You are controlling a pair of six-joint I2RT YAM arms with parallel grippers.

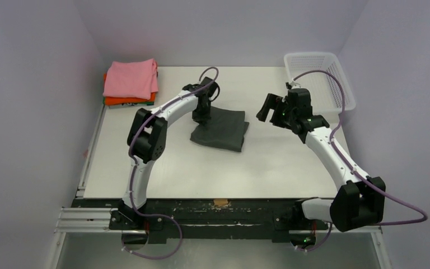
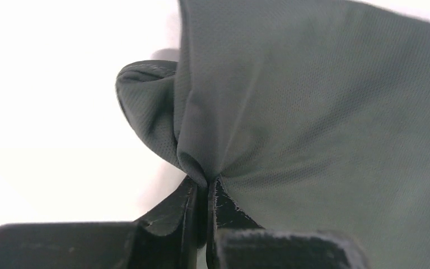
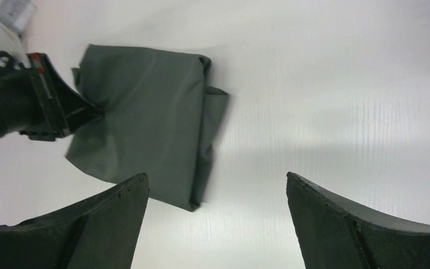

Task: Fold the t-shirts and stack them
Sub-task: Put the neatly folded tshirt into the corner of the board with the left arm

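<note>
So the dark grey t-shirt point(image 1: 221, 130) is found folded into a rough rectangle around the middle of the desk point(image 1: 201, 174), lying flat apart from one pinched-up bit. The left hand point(image 2: 207, 185) is clamped shut on the shirt near the middle of its left edge. A small bunch of cloth is seen squeezed between the fingers, with a loose lobe bulging out just beside the pinch. The right hand point(image 3: 217, 176) is held wide open above the bare desk just to the right of the shirt, with nothing in it and nothing touched.

At the far-left corner the pink t-shirt point(image 1: 130, 78) is laid folded on top of the orange t-shirt point(image 1: 129, 101), with a green one under that, so three of four look done. The white basket point(image 1: 313, 54) is parked at the far-right corner, well apart from all this.

Best guess: the grey one stays around the middle of the desk for now and is soon let go there. Only a thin pinch of cloth seems to be held though, so if it's yanked up from that one point the fold will probably be pulled open. When it's moved to the stack later, it'd be better handled if the opposite edge were grabbed by the right hand too, with all layers caught and the bundle carried low and level. The edges should be lined up with the pink one before anything is let go.
</note>
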